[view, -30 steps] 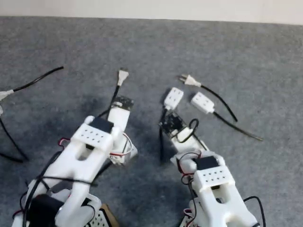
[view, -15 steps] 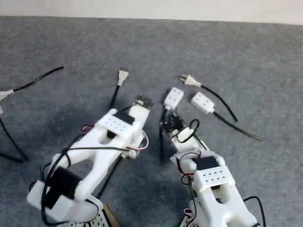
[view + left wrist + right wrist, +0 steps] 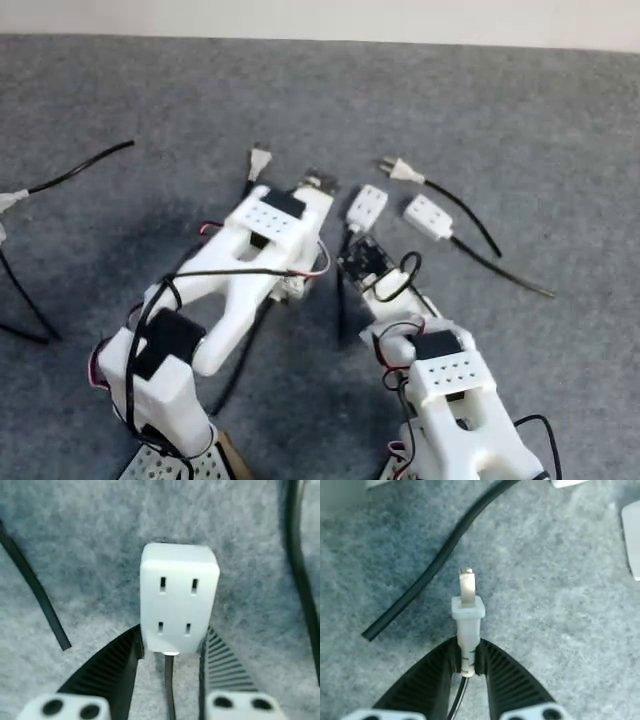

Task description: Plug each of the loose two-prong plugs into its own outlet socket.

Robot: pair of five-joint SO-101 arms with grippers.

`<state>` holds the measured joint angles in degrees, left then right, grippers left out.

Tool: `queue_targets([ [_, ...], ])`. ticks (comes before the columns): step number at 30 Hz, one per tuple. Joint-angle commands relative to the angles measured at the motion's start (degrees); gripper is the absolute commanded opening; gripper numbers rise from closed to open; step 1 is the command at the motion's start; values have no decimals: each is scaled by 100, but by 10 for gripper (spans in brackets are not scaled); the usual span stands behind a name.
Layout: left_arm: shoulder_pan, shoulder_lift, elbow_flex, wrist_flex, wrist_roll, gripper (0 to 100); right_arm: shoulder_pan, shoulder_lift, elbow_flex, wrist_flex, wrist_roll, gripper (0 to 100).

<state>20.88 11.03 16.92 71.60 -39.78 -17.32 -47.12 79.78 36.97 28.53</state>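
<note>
**Socket block framed by the left gripper, a plug held ready in the right**

The step in hand is judged to be bracing the socket block (image 3: 178, 597) so that the plug (image 3: 468, 612) can be pushed in. It is best done if the block is pinched squarely at its cord end before any push is made. The plug should also be turned until its prongs line up with one pair of slots. A skewed approach would likely slide the light block across the carpet (image 3: 120, 90).

The left gripper (image 3: 172, 642) is spread to about the block's width, with its fingers (image 3: 120, 665) set one on each side of the cord end and close against it. A firm hold cannot be confirmed. The right gripper (image 3: 468, 650) is clamped on the plug's white body, with a metal prong (image 3: 466, 585) pointing away from it.

The block is white and rectangular, with two pairs of narrow slots on its upper face and a dark cord leaving the end between the fingers. In the high view the socket block (image 3: 366, 205) is hidden under the left gripper, and two other blocks are seen lying flat near the middle of the carpet, side by side. One loose plug (image 3: 260, 158) and a further loose plug (image 3: 400, 170) are seen lying a little farther back
</note>
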Motion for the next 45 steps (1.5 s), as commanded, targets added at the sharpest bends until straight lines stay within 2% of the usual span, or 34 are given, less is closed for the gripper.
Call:
queue_targets([
  [1, 22, -866, 4, 26, -88, 264, 84, -127, -31, -101, -70, 5],
  [10, -462, -2879, 760, 26, 35, 267, 84, -127, -31, -84, -44, 5],
  [14, -1112, -3415, 1095, -123, 1336, 267, 84, -127, -66, 13, 26, 5],
  [18, -1947, -4180, 2202, -1037, 2303, 267, -22, -119, -629, 505, 334, 5],
  [23, -2352, -5525, 4075, -2198, 2382, 267, -286, -57, -1886, 1464, 475, 5],
  [25, -2334, -6105, 4576, -2374, 2382, 267, -532, 251, -2422, 1675, 440, 5],
  [29, -2334, -7011, 5103, -2391, 2391, 267, -1174, 1525, -3336, 1701, -176, 5],
  [31, -2352, -7310, 5288, -2400, 2391, 269, -1464, 2114, -3785, 1297, -659, 5],
  [33, -2360, -7538, 5420, -2400, 2391, 270, -1710, 2334, -3811, 426, -1257, 5],
  [37, -2360, -7855, 5525, -2400, 2391, 277, -2097, 1982, -2712, -1068, -1398, 5],
  [40, -2229, -8004, 5560, -2409, 2391, 308, -2158, 1578, -2026, -1446, -1398, 5],
  [45, -1903, -8119, 5578, -2382, 2391, 316, -2211, 1367, -1912, -1429, -1398, 5],
])
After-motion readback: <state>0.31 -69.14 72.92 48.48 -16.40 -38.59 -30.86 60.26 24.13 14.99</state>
